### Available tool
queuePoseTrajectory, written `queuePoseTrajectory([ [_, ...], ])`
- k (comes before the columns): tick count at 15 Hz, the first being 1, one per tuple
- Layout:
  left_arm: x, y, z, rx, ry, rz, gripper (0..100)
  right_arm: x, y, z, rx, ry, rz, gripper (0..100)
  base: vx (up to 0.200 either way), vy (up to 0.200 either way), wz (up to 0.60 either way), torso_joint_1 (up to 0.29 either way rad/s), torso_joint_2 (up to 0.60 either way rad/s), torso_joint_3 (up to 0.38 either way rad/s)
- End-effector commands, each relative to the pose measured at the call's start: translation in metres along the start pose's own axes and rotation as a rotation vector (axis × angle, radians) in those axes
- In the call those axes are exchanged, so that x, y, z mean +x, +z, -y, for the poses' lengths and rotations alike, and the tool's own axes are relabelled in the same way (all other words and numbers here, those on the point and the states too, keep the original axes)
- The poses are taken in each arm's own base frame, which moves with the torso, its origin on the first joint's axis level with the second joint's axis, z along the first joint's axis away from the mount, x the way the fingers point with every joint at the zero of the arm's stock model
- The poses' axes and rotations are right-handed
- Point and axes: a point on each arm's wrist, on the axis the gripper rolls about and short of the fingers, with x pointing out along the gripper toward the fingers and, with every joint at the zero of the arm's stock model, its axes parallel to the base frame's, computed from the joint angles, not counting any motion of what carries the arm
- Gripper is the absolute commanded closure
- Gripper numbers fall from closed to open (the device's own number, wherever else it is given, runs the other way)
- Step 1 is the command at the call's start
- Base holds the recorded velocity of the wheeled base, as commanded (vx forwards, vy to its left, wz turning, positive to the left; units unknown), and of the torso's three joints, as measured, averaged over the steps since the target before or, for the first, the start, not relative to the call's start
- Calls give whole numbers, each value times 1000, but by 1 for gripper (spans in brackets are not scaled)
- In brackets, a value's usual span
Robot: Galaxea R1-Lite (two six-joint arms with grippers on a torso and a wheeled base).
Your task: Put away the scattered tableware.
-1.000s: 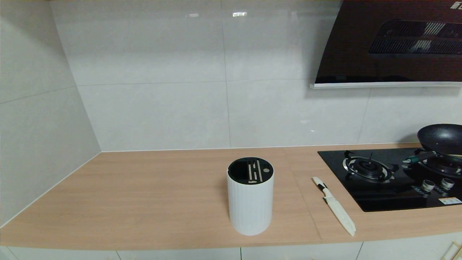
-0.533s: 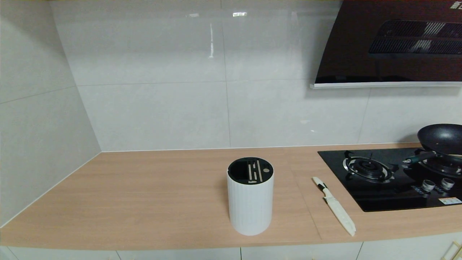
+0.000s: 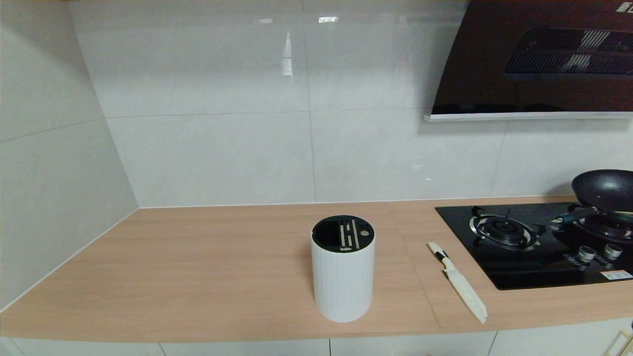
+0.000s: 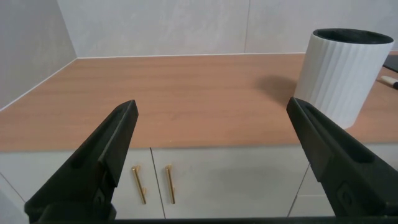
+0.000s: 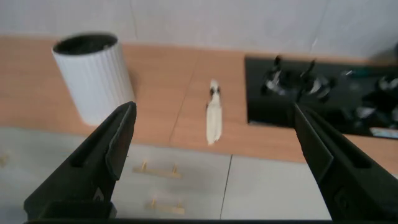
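Holder and knife on the table
A white ribbed holder (image 3: 342, 269) stood upright; the knife (image 3: 458, 282) lay flat between it and the stove (image 3: 534, 247).

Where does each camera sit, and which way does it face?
Head view: on the robot's head, looking forward and down at the wooden countertop, white ribbed cylindrical holder and cream knife.
Left wrist view: on that wrist, facing the countertop's edge past the open left gripper.
Right wrist view: same, past the open right gripper, toward the knife.
All three share the holder.
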Motion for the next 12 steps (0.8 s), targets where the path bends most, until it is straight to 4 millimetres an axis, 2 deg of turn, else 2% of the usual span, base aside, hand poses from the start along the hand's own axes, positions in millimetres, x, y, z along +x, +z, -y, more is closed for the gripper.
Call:
queuePoseTrajectory([
  [1, 0, 0, 0, 0, 1, 0, 0, 84, 29, 1, 4, 26, -236, 0, 0, 0, 0, 0, 0, 0],
  [2, 0, 0, 0, 0, 1, 0, 0, 124, 31, 3, 10, 10, -291, 0, 0, 0, 0, 0, 0, 0],
  [5, 0, 0, 0, 0, 1, 0, 0, 189, 16, 4, 15, 5, -391, 0, 0, 0, 0, 0, 0, 0],
  [7, 0, 0, 0, 0, 1, 0, 0, 223, 2, 5, 16, 5, -432, 0, 0, 0, 0, 0, 0, 0],
  [9, 0, 0, 0, 2, 1, 0, 0, 266, -23, 6, 15, 3, -478, 0, 0, 0, 0, 0, 0, 0],
  [10, 0, 0, 0, 2, 1, 0, 0, 282, -33, 6, 17, 2, -493, 0, 0, 0, 0, 0, 0, 0],
  [12, 0, 0, 0, 2, 1, 0, 0, 301, -52, 7, 18, 3, -515, 0, 0, 0, 0, 0, 0, 0],
])
